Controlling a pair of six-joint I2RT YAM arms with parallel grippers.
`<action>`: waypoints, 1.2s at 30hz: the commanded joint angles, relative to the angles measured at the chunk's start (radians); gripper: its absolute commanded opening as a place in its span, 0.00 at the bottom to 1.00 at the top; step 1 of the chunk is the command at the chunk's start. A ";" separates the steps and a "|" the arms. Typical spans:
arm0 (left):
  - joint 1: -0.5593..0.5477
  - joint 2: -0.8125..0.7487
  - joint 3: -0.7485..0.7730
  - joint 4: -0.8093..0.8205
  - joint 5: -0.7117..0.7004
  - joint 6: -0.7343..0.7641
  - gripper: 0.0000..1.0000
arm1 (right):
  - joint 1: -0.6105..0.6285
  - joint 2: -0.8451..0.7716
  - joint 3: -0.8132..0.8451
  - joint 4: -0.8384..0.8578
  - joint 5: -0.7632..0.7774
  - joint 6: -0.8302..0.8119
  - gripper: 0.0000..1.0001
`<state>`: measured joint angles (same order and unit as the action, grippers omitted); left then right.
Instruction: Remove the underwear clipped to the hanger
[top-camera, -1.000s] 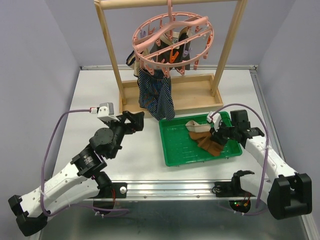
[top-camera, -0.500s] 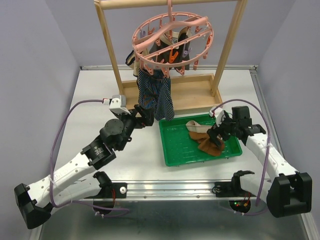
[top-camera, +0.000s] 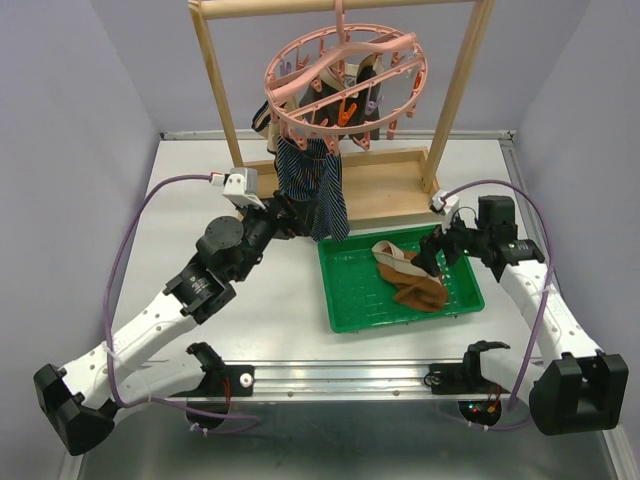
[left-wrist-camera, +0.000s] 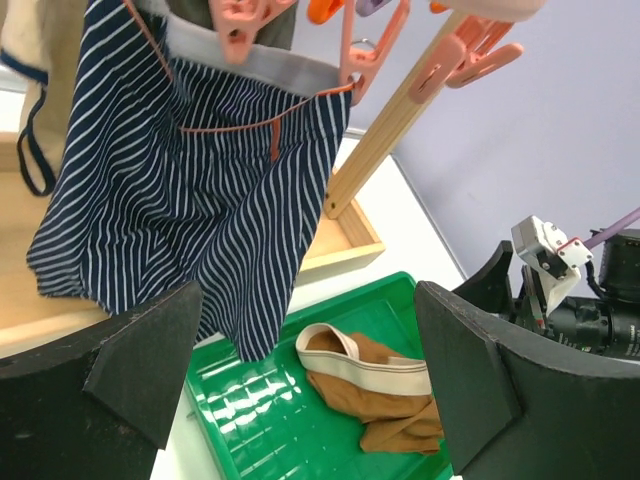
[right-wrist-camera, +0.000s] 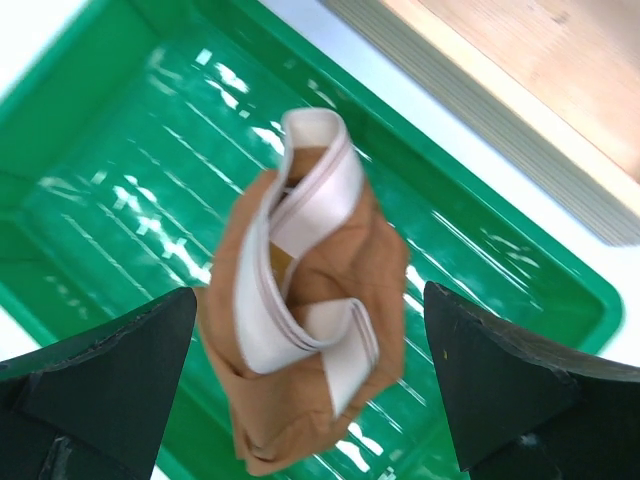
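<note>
Grey walls close in a pale table (top-camera: 190, 200) with both arms bolted at its near edge. On the left side, the left gripper (top-camera: 290, 215) reaches up and forward to the lower edge of the navy striped underwear (top-camera: 312, 195). Its wrist view shows the two fingers (left-wrist-camera: 150, 360) spread wide apart with nothing between them, and the striped cloth (left-wrist-camera: 190, 200) hangs just ahead. Whether a fingertip touches the cloth cannot be told. That underwear is held at its grey waistband by pink clips (left-wrist-camera: 238, 22) of the round pink hanger (top-camera: 345, 75), which hangs by its hook from the top bar of a wooden frame (top-camera: 215, 90); darker and beige pieces hang behind it on the same ring. To the right of the striped cloth a green tray (top-camera: 345, 290) lies flat on the table, with brown underwear (top-camera: 410, 280) with a beige waistband crumpled inside it. Farther right, the right gripper (top-camera: 432, 258) hangs over that tray, its fingers (right-wrist-camera: 100, 380) wide apart and holding nothing, the brown underwear (right-wrist-camera: 310, 300) lying loose below them.
</note>
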<state>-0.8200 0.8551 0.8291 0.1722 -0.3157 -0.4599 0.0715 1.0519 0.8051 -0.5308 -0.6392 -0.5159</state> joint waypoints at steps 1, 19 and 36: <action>0.091 0.018 0.047 0.092 0.177 0.035 0.97 | -0.024 -0.015 0.000 0.058 -0.189 0.051 1.00; 0.346 0.243 0.139 0.368 0.627 -0.106 0.82 | -0.111 -0.122 -0.165 0.163 -0.235 0.076 1.00; 0.263 0.423 0.275 0.394 0.439 0.033 0.77 | -0.121 -0.128 -0.172 0.183 -0.226 0.086 1.00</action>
<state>-0.5419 1.2732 1.0550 0.4995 0.2073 -0.4988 -0.0402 0.9413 0.6552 -0.3923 -0.8497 -0.4397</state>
